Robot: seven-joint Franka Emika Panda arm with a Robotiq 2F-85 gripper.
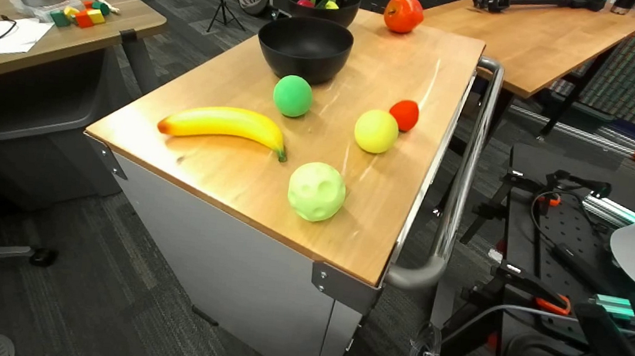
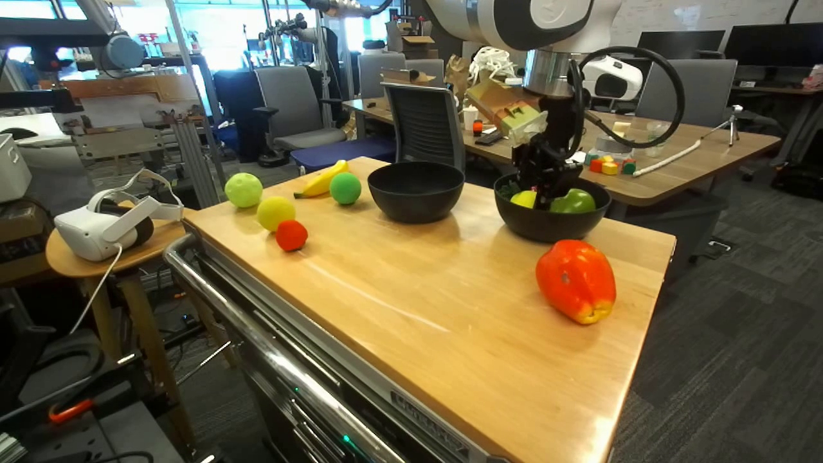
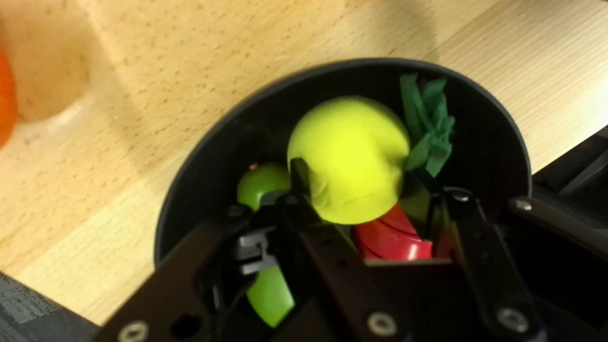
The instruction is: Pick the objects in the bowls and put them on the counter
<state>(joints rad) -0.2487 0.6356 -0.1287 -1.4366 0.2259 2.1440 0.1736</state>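
In the wrist view my gripper (image 3: 358, 178) is closing around a soft yellow ball (image 3: 349, 142), which looks dented beside both fingers. It reaches down into a black bowl (image 2: 546, 225). Under the ball lie a glossy red object (image 3: 394, 237) and green fruit (image 3: 270, 294), partly covered by the fingers; dark green leaves (image 3: 430, 128) show at the far side. A further black bowl (image 2: 416, 199) shows only its dark inside. On the wooden counter (image 2: 398, 289) rest a banana (image 1: 223, 122), a green ball (image 1: 292, 96), a pale green dimpled ball (image 1: 316, 192), a yellow ball (image 1: 376, 131) and red fruits (image 1: 404, 115).
A large orange-red fruit (image 2: 575, 281) sits near the counter's corner, close to the bowl I am in. A metal rail handle (image 1: 465, 176) runs along one side of the counter. Behind the arm, a desk (image 2: 694, 154) carries colored blocks and tape.
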